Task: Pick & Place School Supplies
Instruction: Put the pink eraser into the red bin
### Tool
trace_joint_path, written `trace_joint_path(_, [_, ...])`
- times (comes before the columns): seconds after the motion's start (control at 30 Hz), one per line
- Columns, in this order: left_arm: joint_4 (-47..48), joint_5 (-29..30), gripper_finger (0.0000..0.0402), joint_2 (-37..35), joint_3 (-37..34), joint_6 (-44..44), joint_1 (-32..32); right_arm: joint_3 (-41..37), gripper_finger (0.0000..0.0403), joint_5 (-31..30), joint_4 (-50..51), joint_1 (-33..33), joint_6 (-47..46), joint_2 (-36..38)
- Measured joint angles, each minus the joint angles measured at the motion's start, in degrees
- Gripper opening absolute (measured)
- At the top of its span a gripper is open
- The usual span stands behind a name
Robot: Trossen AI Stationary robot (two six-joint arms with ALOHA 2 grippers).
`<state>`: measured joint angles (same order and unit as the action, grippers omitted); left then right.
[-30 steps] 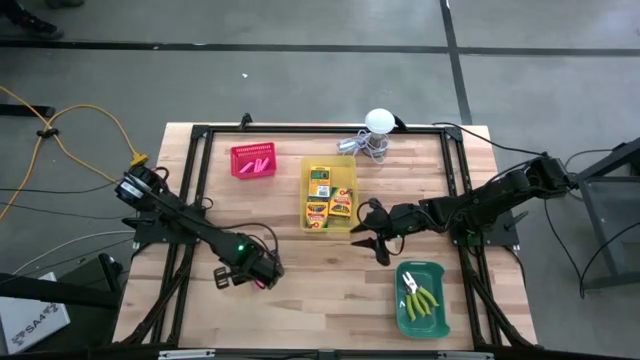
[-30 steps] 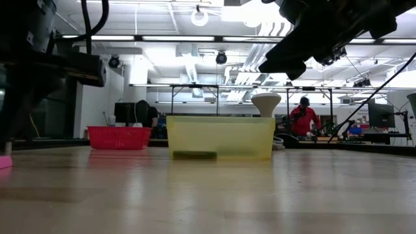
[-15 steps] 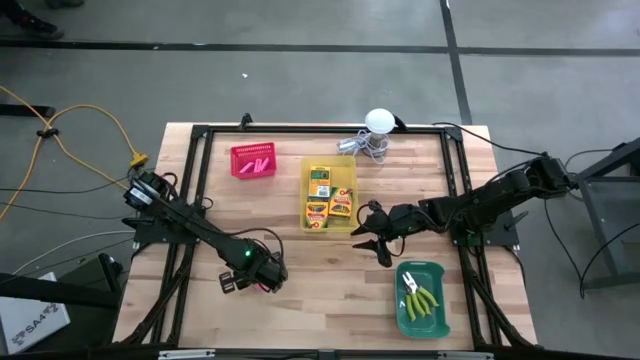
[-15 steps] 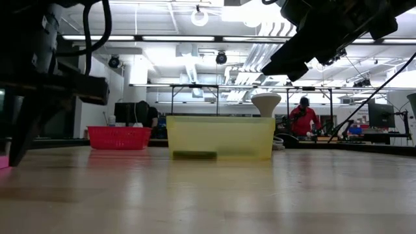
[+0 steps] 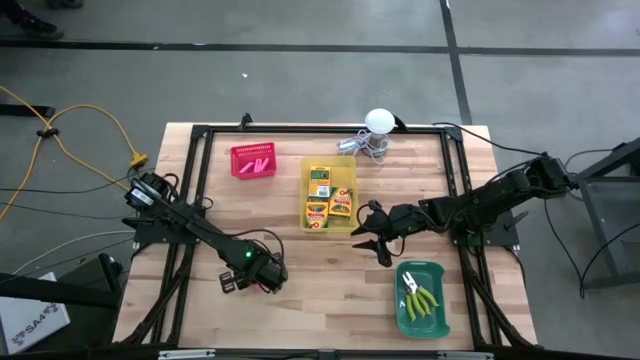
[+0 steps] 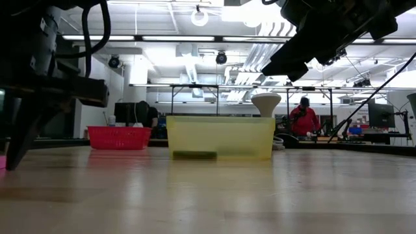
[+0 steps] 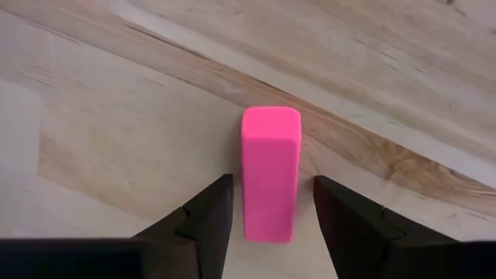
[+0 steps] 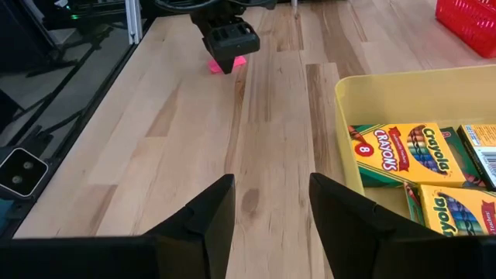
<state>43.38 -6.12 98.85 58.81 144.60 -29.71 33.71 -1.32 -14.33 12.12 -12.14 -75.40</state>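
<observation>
1. Near the table's front-left area, the left gripper (image 5: 262, 284) is down at the wood with its fingers apart, one on each side of a pink eraser (image 7: 270, 172) that lies flat on the boards; neither finger seems to touch it yet.
2. To do this grasp well, the jaws should close evenly on the eraser's long sides while staying low, since the block is small and could tip or slide if one finger arrives first.
3. Once held, it probably belongs in the red bin (image 5: 253, 161) at the back left, where other pink pieces already lie.
4. Between the gripper and that bin the wood looks bare, so the path seems free.
5. At mid-table the right gripper (image 5: 372, 238) hangs just beside the yellow bin (image 5: 346, 166), fingers apart and holding nothing.
6. Inside the yellow bin sit the crayon boxes (image 8: 403, 147); the green bin (image 5: 439, 271) at the front right holds the yellow-green handled tools (image 5: 421, 297).
7. Well clear at the back edge, a white funnel-shaped object (image 5: 378, 121) rests with metal clutter.
</observation>
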Motion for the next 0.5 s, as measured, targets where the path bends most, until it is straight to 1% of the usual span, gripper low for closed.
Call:
trace_joint_path(0.23, [0.34,0.09,0.0143,0.0,0.0,-0.46,0.02,0.0,0.0156,0.0,-0.02,-0.02,-0.02,0.0])
trace_joint_path(0.5, [0.83,0.17,0.0127,0.02,0.0,-1.23,0.02,0.0,0.0156,0.0,0.0,0.0,-0.02,0.0])
